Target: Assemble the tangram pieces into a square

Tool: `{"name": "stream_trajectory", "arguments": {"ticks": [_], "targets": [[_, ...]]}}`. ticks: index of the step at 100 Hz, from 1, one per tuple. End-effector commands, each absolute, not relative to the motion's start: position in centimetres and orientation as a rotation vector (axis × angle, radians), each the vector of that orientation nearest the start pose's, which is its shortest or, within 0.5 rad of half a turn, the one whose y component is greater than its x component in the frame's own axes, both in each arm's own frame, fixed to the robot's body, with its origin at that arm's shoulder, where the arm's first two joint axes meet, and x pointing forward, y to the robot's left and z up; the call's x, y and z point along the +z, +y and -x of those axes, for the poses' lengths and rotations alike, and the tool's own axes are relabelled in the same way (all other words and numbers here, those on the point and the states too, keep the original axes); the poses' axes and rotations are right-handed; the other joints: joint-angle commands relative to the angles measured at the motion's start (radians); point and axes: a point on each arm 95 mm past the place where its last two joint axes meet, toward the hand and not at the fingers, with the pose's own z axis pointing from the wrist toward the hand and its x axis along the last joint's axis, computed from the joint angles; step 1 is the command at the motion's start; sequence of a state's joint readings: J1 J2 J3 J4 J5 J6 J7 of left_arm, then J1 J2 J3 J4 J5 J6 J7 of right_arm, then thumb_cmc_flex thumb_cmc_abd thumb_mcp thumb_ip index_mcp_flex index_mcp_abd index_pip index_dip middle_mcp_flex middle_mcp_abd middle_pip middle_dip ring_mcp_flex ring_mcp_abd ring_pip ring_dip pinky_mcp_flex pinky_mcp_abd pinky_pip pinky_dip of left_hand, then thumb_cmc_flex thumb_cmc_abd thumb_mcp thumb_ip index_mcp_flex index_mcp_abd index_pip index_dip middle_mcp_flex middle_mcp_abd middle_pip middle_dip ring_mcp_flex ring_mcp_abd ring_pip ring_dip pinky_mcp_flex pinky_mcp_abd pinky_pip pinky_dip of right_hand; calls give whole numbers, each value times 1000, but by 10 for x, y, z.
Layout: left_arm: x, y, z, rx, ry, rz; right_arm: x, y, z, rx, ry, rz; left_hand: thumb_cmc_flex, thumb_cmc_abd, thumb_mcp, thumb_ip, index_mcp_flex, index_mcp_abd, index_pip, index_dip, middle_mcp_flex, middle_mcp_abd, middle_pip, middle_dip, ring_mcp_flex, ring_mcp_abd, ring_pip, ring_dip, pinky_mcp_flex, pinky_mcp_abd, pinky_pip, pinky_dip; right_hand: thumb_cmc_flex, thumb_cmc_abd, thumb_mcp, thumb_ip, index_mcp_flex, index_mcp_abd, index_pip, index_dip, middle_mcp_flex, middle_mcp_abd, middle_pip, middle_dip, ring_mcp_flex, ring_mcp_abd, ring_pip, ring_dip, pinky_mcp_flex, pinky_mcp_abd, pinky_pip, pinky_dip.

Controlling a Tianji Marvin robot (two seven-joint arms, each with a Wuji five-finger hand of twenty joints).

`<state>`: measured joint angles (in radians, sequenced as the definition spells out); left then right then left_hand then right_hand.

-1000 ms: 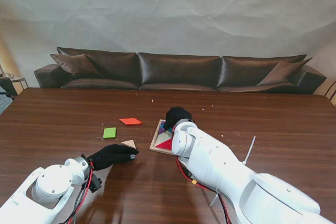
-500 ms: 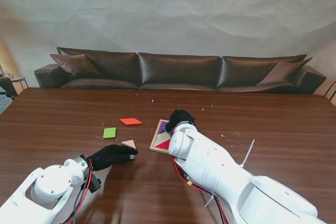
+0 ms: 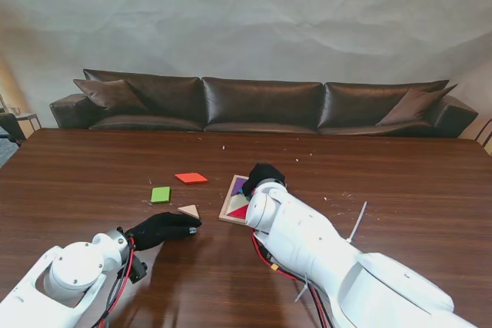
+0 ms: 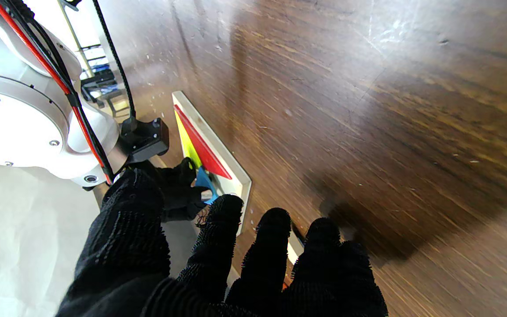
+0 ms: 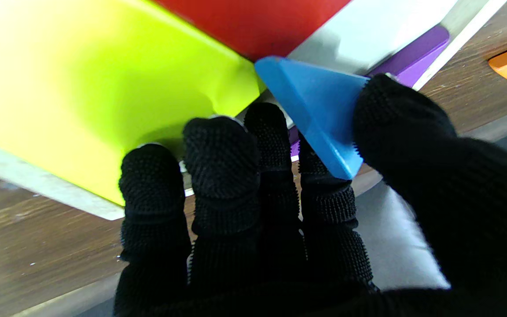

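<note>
Placing step: right hand [image 5: 306, 211] pinches the blue triangle [image 5: 313, 110] over the tray [image 3: 227, 207] mid-tabletop beside the yellow piece [image 5: 104, 88]; left hand [image 3: 163, 228] hovers open, empty; next needs rotating blue into the open gap.

Left arm [image 3: 65, 282]: glossy white rounded shells, disc-shaped joint cap; red and black cables [image 3: 123, 282] looped beside the wrist. Left robot hand [image 3: 163, 228]: five fingers in black knitted, nubbed glove. Right arm [image 3: 323, 247]: larger white segmented shells, round silver screws on the wrist flange [image 4: 20, 127], black box-shaped connector [image 4: 144, 140], red and black cabling beneath, white cable ties. Right robot hand [image 3: 263, 173]: same black textured glove.
</note>
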<state>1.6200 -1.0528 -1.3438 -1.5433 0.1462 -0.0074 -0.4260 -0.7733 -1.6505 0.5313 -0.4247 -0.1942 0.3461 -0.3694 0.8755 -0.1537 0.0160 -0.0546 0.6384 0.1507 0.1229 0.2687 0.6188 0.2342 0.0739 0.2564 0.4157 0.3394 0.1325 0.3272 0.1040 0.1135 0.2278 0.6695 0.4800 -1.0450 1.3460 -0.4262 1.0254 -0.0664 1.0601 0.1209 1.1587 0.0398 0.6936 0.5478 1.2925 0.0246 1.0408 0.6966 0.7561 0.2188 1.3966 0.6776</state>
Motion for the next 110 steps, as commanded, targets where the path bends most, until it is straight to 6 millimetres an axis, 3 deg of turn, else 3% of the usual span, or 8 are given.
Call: {"name": "stream_trajectory", "arguments": {"ticks": [1, 24, 36, 51, 110], "targets": [[-378, 46, -372, -1658, 1405, 2317, -387, 158, -541, 1232, 1209, -1778, 29, 44, -23, 31, 6, -9, 0, -1, 10, -2, -1, 1, 13, 73, -9, 8, 22, 235, -6, -19, -15, -23, 15, 22, -38, -7, -14, 18, -41, 27, 0, -15, 23, -13, -5, -6, 60, -7, -3, -2], [-379, 46, -373, -1660, 1414, 2316, -384, 154, -542, 1228, 1213, -1757, 28, 44, -23, 31, 5, -9, 0, -1, 10, -3, -1, 1, 14, 74, -8, 9, 22, 235, -6, -19, -20, -20, 12, 22, -41, -13, -43, 46, -53, 26, 23, -34, 23, -15, -1, -3, 55, -10, 2, -3], [-379, 46, -373, -1661, 1416, 2316, -383, 153, -543, 1232, 1206, -1756, 28, 44, -23, 31, 6, -10, 0, -1, 9, -3, -1, 1, 13, 74, -9, 8, 22, 234, -6, -19, 2, 12, 21, 26, 61, -63, 44, 26, 31, -3, 37, -26, 24, -18, 53, 20, 81, -14, 12, -8], [-380, 47, -373, -1654, 1416, 2319, -381, 154, -545, 1247, 1180, -1761, 29, 44, -22, 31, 6, -8, 0, -1, 9, -2, -2, 1, 13, 74, -9, 8, 22, 234, -6, -19, 10, -28, 37, 23, 106, -41, 67, -8, 84, 0, 15, -21, 25, -19, 85, 28, 101, -7, 12, -15], [-381, 48, -370, -1655, 1402, 2325, -378, 148, -549, 1205, 1048, -1816, 29, 48, -23, 30, 6, -8, 0, -1, 9, 0, -1, 1, 13, 74, -9, 8, 23, 235, -6, -19, -22, 13, 43, 37, 87, -28, 56, -25, 58, 10, -4, -8, 24, -18, 84, 22, 103, -9, 6, -17]]}}
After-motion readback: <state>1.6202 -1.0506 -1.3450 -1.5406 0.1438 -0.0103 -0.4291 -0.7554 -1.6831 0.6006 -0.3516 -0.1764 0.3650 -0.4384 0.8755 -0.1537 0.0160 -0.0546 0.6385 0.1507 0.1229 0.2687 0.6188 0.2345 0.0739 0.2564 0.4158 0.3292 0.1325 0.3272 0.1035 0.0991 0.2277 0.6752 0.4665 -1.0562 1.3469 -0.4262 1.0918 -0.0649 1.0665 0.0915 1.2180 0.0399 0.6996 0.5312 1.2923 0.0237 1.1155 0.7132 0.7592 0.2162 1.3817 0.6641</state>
